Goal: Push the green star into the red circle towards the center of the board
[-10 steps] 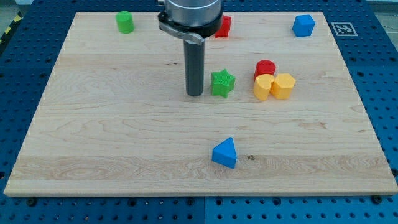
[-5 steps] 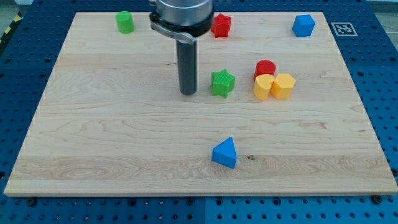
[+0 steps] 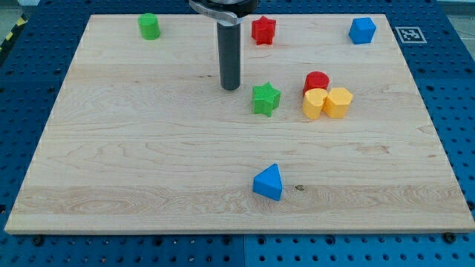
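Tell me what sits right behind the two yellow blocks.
The red circle sits directly behind the left yellow block, touching it, with the right yellow block alongside. Its lower front is covered by them.

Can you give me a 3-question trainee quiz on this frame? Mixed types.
1. True or false: my tip touches the green star.
2. Which blocks touch the red circle? A) two yellow blocks B) blue blocks C) none
3. Fill in: the red star sits near the view's ___ edge.

Key: 1 false, the tip stands apart, up and left of the star. 2 A. 3 top.
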Robot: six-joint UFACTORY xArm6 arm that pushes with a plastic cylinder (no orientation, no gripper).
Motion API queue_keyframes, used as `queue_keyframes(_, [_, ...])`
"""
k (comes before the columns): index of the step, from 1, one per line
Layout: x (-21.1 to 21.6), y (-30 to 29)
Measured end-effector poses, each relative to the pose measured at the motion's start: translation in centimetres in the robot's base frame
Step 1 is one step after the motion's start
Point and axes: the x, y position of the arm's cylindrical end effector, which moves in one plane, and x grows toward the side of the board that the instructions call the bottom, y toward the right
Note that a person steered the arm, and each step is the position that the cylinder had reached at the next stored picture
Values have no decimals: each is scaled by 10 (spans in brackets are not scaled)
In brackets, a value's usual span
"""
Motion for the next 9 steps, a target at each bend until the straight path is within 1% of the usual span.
queue_keyframes(2, [-13,13])
queue_keyframes(4, [-40,53])
queue_keyframes(5, [-48,77])
queue_keyframes(6, [-48,113])
queue_keyframes(8, [-47,158])
queue_keyframes(9, [-47,193])
